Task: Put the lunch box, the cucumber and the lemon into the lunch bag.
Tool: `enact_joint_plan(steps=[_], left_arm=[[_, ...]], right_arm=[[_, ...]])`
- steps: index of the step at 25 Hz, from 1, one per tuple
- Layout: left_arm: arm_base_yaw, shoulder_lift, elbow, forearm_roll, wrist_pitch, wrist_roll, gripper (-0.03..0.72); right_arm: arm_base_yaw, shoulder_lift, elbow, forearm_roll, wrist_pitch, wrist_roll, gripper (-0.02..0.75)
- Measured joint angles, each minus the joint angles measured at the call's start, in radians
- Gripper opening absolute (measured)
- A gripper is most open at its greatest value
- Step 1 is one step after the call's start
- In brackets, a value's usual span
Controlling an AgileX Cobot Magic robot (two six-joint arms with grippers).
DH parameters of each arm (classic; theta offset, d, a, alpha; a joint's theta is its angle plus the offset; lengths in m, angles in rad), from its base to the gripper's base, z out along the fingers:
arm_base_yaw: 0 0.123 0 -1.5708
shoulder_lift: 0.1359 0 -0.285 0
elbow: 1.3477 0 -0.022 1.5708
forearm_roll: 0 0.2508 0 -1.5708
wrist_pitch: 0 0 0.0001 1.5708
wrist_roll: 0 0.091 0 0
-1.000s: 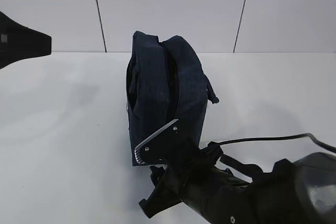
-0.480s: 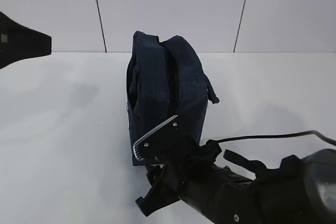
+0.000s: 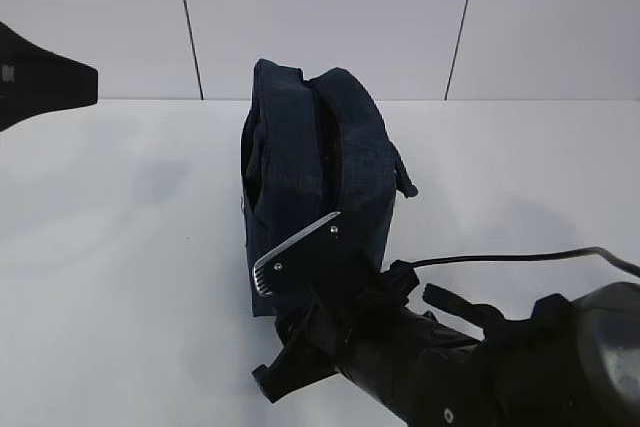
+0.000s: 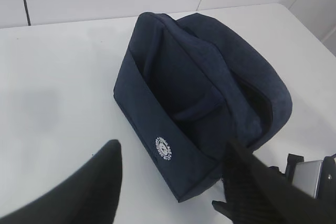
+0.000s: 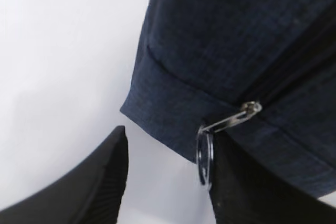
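The white table (image 3: 120, 247) is seen bearing the navy lunch bag (image 3: 315, 167) upright at centre. The right gripper (image 5: 168, 182) is placed at the bag's near lower corner, fingers spread, the metal ring pull (image 5: 205, 153) lying against its right finger. The left gripper (image 4: 173, 182) is held spread, gripping nothing, left of the bag.

Bare table (image 3: 120, 247) left of lunch bag (image 3: 310, 167)

The lunch bag (image 3: 318, 182) stands upright near the middle of the table (image 3: 120, 277), with the wall (image 3: 330, 17) behind it. The right gripper (image 5: 168, 179) sits low at the bag's near bottom corner, its fingers either side of the ring pull (image 5: 205, 153). The left gripper (image 4: 173, 192) hangs off to the bag's left, apart from it.
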Motion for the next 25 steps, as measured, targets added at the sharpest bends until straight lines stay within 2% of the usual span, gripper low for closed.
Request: enact_joint_plan(steps=[17, 25], left_arm=[[0.000, 0.000, 0.000, 0.000, 0.000, 0.000, 0.421], [0.000, 0.000, 0.000, 0.000, 0.000, 0.000, 0.417]], right_arm=[[0.000, 0.033, -0.004, 0.025, -0.049, 0.048, 0.379], [0.000, 0.039, -0.004, 0.059, -0.062, 0.049, 0.293]])
